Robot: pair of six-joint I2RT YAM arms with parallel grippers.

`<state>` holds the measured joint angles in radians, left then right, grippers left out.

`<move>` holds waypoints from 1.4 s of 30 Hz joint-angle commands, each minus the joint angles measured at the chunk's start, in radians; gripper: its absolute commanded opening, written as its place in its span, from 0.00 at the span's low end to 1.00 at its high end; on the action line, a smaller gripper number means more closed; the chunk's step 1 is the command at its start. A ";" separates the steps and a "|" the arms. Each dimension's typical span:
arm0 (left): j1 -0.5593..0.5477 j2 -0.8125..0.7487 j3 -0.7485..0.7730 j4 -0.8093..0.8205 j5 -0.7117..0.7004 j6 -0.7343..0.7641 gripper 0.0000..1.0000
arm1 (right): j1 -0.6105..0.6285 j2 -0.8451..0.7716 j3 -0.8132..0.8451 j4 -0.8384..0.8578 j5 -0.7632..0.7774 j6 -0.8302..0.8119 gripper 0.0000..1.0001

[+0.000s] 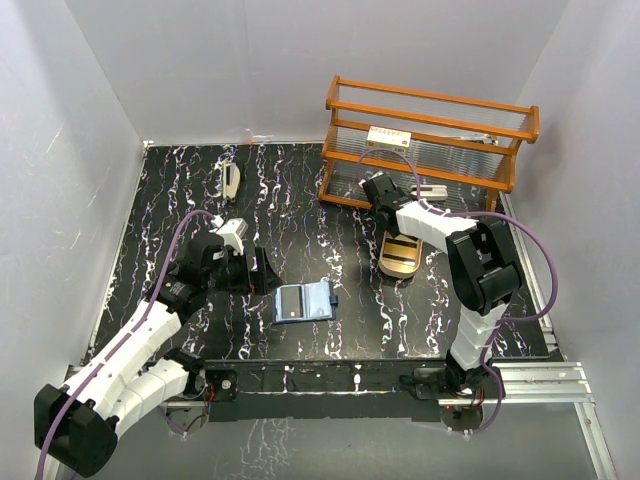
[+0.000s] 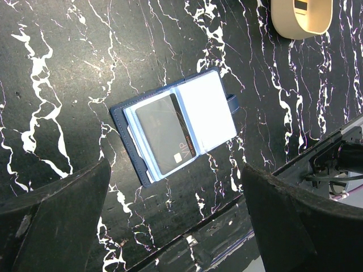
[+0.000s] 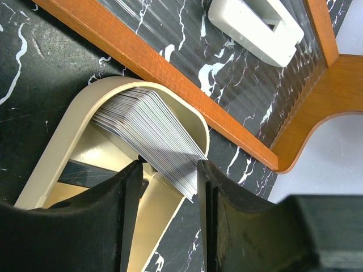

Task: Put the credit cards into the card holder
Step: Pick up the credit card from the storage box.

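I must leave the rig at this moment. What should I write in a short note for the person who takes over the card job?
Left pincer: open, empty, above the card holder.
Right pincer: at the gold tray, one finger on each side of a tilted silver card. It does not grip yet.
Things: the card holder lies open on the table.
Done: one dark card sits in the card holder.
Left: lift the silver card and slot it in. A dark object under it in the tray is possibly another card; check it.
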<state>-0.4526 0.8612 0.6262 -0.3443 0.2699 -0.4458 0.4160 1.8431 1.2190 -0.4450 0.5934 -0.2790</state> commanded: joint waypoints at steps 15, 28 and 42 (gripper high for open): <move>0.004 0.007 0.022 0.004 0.012 0.009 0.99 | -0.008 -0.072 0.046 0.027 0.045 0.011 0.33; 0.005 0.009 0.022 0.005 0.015 0.007 0.99 | -0.008 -0.083 0.060 0.015 0.044 0.017 0.26; 0.004 0.010 0.021 0.005 0.021 0.004 0.99 | -0.006 -0.096 0.088 -0.035 0.024 0.033 0.14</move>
<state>-0.4526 0.8768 0.6262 -0.3439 0.2729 -0.4461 0.4171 1.8015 1.2434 -0.5133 0.5865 -0.2604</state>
